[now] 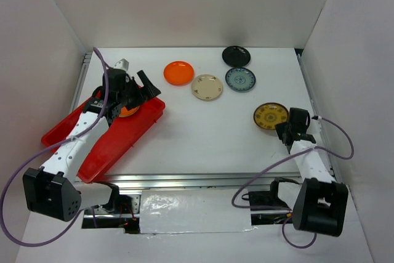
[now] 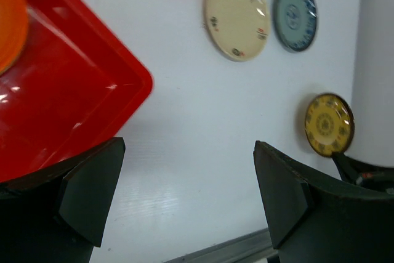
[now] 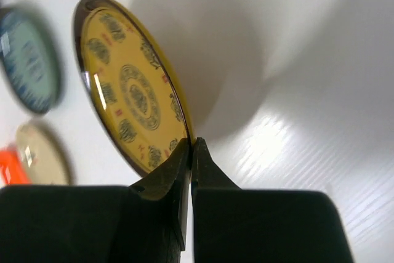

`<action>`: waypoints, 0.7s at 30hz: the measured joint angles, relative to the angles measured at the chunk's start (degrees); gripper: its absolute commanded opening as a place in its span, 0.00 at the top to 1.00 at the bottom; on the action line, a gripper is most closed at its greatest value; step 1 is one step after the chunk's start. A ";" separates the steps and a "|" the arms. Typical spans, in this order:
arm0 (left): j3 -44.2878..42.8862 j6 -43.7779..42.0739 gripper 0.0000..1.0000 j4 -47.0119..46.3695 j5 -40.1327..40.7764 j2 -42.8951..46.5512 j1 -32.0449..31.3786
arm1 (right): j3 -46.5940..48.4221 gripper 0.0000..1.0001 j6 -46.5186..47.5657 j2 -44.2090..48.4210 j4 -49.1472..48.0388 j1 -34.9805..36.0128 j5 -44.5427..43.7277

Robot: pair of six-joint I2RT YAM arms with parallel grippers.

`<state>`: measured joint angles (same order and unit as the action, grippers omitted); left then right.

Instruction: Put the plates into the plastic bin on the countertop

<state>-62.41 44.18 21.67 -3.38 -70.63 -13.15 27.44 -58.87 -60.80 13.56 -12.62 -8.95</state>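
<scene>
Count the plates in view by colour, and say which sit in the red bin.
Orange: 2, namely the orange plate on the table and the orange plate in the red bin, the only one in the red bin
Cream plate: 1
Blue-white plate: 1
Black plate: 1
Yellow patterned plate: 1
Total: 6 visible

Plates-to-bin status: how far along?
Done: one orange plate sits in the red bin; more may be hidden under the arm. In hand: the right tool is shut on the yellow plate at its rim. Remaining: loose orange plate, cream plate, blue-white plate and black plate on the countertop. The left tool is open, empty.
</scene>
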 measured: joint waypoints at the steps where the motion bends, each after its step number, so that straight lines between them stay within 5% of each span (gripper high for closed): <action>1: 0.68 -0.46 0.01 -1.31 -2.21 0.28 0.00 | 0.42 1.00 0.46 1.20 1.14 1.09 -0.26; 6: 0.24 -2.08 0.01 -9.33 -15.91 -2.91 -1.51 | 8.35 1.00 4.35 2.86 3.17 10.69 2.99; 12: -0.17 -0.48 0.01 -20.46 -32.61 -11.21 -4.07 | 13.33 1.00 11.85 -1.97 -2.89 21.99 18.34; 20: -8.63 -3.78 0.05 -12.11 -28.09 -16.61 -7.63 | 17.00 1.00 16.15 -6.99 -9.81 28.70 31.45; 21: -9.55 -4.22 0.13 -10.99 -26.71 -16.92 -8.22 | 17.57 1.00 16.33 -7.45 -10.51 28.94 32.33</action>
<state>-71.96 39.97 10.68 -30.09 -87.55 -21.37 45.01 -42.54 -68.25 3.05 16.32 23.38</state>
